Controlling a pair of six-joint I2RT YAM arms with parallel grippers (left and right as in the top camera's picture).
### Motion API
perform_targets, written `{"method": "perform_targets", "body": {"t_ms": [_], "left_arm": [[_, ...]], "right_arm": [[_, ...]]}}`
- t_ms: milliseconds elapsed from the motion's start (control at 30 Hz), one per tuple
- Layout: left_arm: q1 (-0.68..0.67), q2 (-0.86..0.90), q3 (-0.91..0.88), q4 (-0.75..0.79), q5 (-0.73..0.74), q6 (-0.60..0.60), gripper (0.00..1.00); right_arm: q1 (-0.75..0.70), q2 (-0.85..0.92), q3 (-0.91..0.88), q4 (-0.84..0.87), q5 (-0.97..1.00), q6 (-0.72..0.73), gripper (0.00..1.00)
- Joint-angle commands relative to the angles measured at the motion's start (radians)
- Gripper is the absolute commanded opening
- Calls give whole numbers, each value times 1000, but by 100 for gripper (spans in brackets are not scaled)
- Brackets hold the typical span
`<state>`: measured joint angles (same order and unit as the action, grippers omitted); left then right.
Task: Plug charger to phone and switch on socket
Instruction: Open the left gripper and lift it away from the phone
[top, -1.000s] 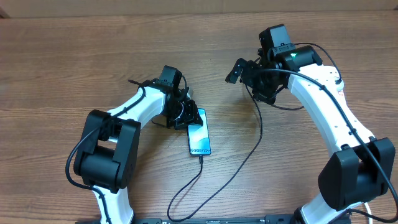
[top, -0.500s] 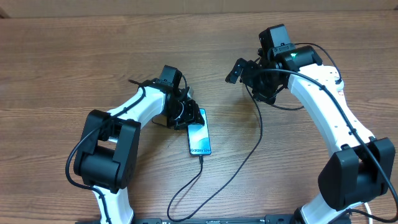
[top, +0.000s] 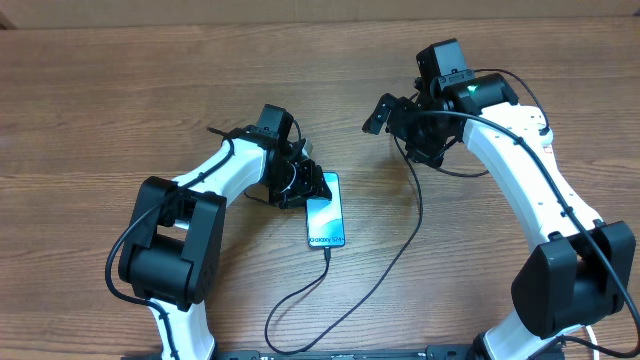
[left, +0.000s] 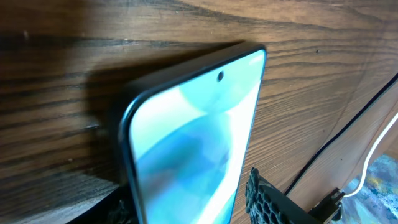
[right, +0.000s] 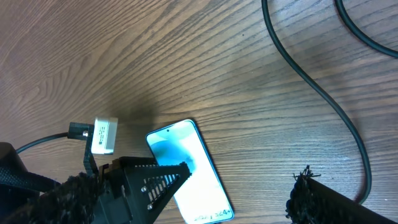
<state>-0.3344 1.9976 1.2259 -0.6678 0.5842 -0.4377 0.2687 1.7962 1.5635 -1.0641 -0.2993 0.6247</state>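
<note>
One phone (top: 326, 210) was counted, lying just beside the fingers of the left gripper (top: 304, 184). One charger (top: 325, 262) was counted, trailing away from those fingers. Two grippers were counted, the right gripper (top: 386, 114) included, and one wooden table (top: 120, 80)

White arm links (top: 215, 172), blk joints (top: 172, 240), blk cables (top: 120, 262), green LED (top: 470, 90)

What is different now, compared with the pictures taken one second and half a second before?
The phone shifted slightly to the right, with its far end between the fingers of the left hand. I cannot tell whether that hand grips it. Unchanged: the charger reaching the phone's near end, and the right hand, open and in the same place.
</note>
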Motion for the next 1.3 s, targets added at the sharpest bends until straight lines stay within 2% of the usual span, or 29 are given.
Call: {"method": "perform_targets", "body": {"t_ms": [0, 367, 600, 767, 1100, 1267], "left_arm": [[-6, 20, -13, -13, -71, 12, 55], [-6, 20, -13, -13, -76, 11, 57], [3, 20, -9, -39, -102, 13, 98], [21, 10, 32, -123, -119, 72, 100], [22, -142, 154, -355, -434, 75, 100], [22, -256, 214, -449, -538, 75, 100]], "right_arm": [[-1, -23, 9, 3, 11, -10, 100], [-1, -23, 9, 2, 11, -10, 100], [-1, -23, 9, -4, 11, -10, 100], [-1, -23, 9, -4, 11, -10, 100], [-1, -23, 9, -4, 11, -10, 100], [-1, -23, 9, -3, 11, -10, 100]]}}
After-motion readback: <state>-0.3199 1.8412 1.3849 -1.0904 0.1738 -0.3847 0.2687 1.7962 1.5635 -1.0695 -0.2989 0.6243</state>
